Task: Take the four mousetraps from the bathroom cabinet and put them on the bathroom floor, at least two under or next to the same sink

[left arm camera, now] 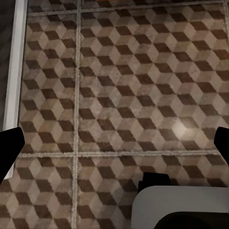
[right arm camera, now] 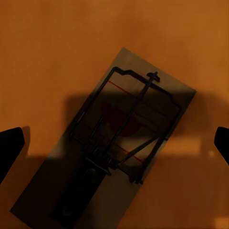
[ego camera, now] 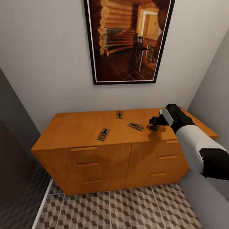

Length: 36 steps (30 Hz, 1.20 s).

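Note:
The orange-brown cabinet (ego camera: 79, 128) stands against the wall, with three mousetraps on its flat top: one near the front (ego camera: 103, 134), one at the back (ego camera: 119, 114), one right of centre (ego camera: 136, 126). My right gripper (ego camera: 154, 124) hovers open over the top's right part. In the right wrist view a further mousetrap (right arm camera: 119, 138) lies flat on the wood, directly below the right gripper (right arm camera: 114, 148) and between its spread fingertips (right arm camera: 9, 148), untouched. My left gripper (left arm camera: 114, 143) is open over the cube-patterned bathroom floor (left arm camera: 124, 86), holding nothing. The bathroom sink is out of view.
A large framed picture (ego camera: 128, 41) hangs above the cabinet. Walls close in on both sides. A white strip (ego camera: 43, 203) divides the tiled floor (ego camera: 127, 210) from darker flooring at the left. My grey base (left arm camera: 181, 205) is just below the left gripper.

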Motion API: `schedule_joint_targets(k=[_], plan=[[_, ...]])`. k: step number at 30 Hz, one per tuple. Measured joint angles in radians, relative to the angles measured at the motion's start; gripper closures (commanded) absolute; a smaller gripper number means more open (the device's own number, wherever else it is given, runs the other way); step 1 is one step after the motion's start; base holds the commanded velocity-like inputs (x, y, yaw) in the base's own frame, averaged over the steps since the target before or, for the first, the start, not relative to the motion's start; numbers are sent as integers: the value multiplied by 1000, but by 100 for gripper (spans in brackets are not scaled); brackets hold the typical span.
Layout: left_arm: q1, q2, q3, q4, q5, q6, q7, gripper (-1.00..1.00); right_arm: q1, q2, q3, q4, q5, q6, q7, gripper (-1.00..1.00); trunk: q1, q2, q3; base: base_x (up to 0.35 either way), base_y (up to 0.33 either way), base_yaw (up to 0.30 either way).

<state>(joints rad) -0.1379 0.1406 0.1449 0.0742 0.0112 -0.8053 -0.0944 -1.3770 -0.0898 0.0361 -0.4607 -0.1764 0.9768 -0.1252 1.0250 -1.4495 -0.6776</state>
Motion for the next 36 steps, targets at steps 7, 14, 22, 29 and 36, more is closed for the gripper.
schedule_joint_targets(k=[7, 14, 22, 29, 36], plan=[[0, 0, 0, 0, 0, 0, 0, -100, 0, 0, 0, 0, 0, 0, 0, -100, 0, 0, 0, -4, 0, 0], [0, 0, 0, 0, 0, 0, 0, -100, 0, 0, 0, 0, 0, 0, 0, -100, 0, 0, 0, -109, 0, 0], [0, 0, 0, 0, 0, 0, 0, -100, 0, 0, 0, 0, 0, 0, 0, -100, 0, 0, 0, -28, 0, 0], [0, 0, 0, 0, 0, 0, 0, -100, 0, 0, 0, 0, 0, 0, 0, -100, 0, 0, 0, -2, 0, 0], [0, 0, 0, 0, 0, 0, 0, -100, 0, 0, 0, 0, 0, 0, 0, -100, 0, 0, 0, 0, 1, 0]])
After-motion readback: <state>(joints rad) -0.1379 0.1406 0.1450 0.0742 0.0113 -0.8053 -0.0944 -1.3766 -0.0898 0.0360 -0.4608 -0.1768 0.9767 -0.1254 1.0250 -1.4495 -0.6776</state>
